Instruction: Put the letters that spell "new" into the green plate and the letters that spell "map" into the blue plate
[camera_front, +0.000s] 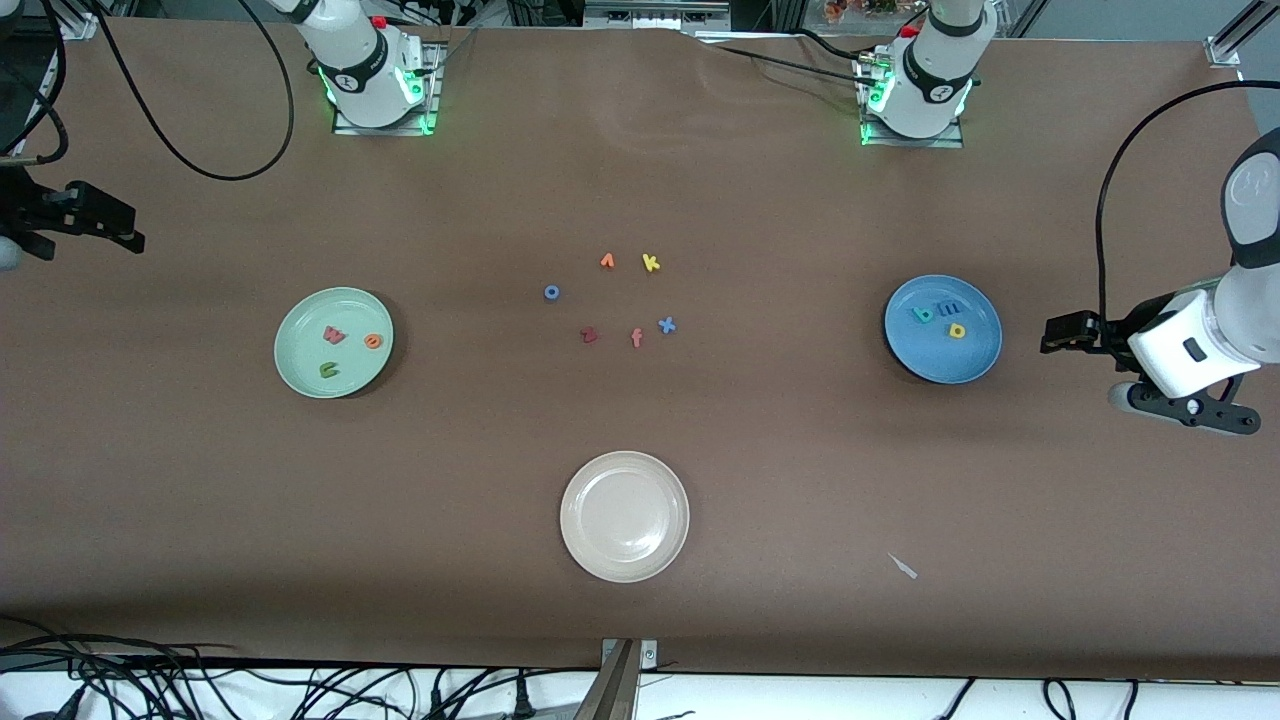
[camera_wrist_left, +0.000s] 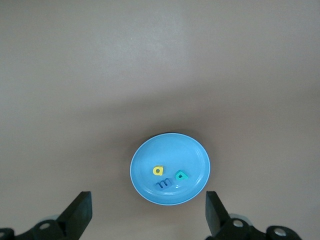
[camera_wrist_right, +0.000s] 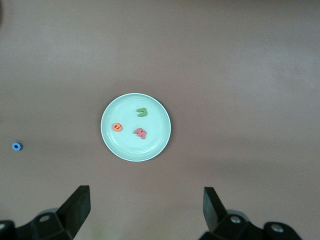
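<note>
**Already sorted: both words lie in their plates**

Here the round pale mint-green plate with a raised rim (camera_front: 333, 343) sits toward the right arm's end of the table. Inside it, going by the front view as a clock face, the tiny red-pink foam "w" (camera_front: 334, 335) lies near the centre, slightly toward twelve o'clock, the orange foam "e" (camera_front: 372, 341) at about two o'clock, and the green foam "n" (camera_front: 329, 370) at about six o'clock. All three lie flat and apart from one another.

The round medium-blue plate with a raised rim (camera_front: 943, 329) sits toward the left arm's end. In it the teal foam "a" (camera_front: 923, 315) lies at about ten o'clock, the blue foam "m" (camera_front: 948, 309) just beside it at about twelve, and the yellow foam "p" (camera_front: 957, 330) near the centre, slightly toward four o'clock.

The left gripper (camera_wrist_left: 147, 212) hangs high above the table beside the blue plate, its fingers spread wide and holding nothing. The right gripper (camera_wrist_right: 146, 210) hangs high beside the green plate, fingers likewise spread and empty.

Between the plates a loose ring of small foam letters (camera_front: 612, 298) lies on the brown table (camera_front: 800, 480). A round cream-white plate (camera_front: 625, 516) stands nearer the front camera than that ring.
</note>
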